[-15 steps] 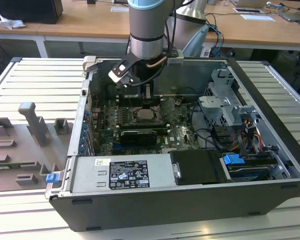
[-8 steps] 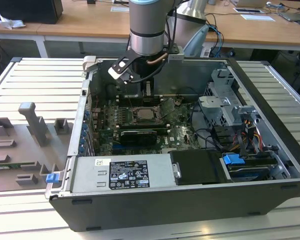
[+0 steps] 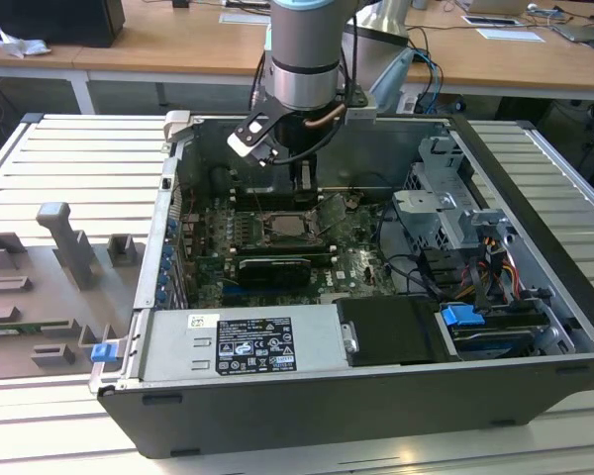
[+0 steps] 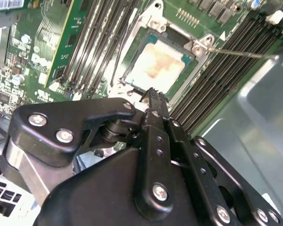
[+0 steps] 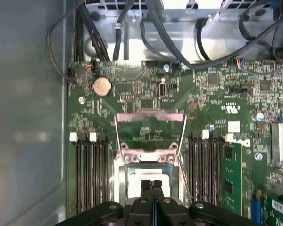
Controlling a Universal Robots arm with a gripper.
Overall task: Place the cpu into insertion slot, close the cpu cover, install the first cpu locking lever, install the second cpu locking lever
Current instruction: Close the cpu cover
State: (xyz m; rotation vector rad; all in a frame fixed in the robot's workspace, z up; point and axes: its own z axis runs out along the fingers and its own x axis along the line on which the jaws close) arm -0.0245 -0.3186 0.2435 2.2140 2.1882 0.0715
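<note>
Two black fingers (image 5: 145, 189) of the gripper (image 5: 151, 184) are pressed together, tip against tip, with nothing pinched between them; the second wrist view shows the same shut pair (image 4: 153, 94). Right beneath them we see the cpu (image 5: 134, 181), its pale top facing up, lying flat inside the insertion slot (image 5: 122, 184). Whether the tips touch the chip or hang just over it, we cannot tell.

Past the chip, the cpu cover (image 5: 151, 114) stands lifted on its hinge at the slot's far edge, and through its cut-out centre we see green board. A thin metal lever (image 4: 240, 54) runs out from one corner of the slot over the long black memory slots (image 5: 89, 174) and seems to be unlatched. More memory slots (image 5: 205, 174) flank the other side.

Farther on, the green motherboard (image 5: 203, 99) carries a round coin cell (image 5: 102, 86), and beyond it dark cables (image 5: 179, 42) loop along the grey wall.

In the exterior view we see the arm (image 3: 302, 59) reaching down into the open computer case (image 3: 535, 297), which lies on a ribbed metal table (image 3: 69, 168), with the gripper just above the slot near the middle of the board.
</note>
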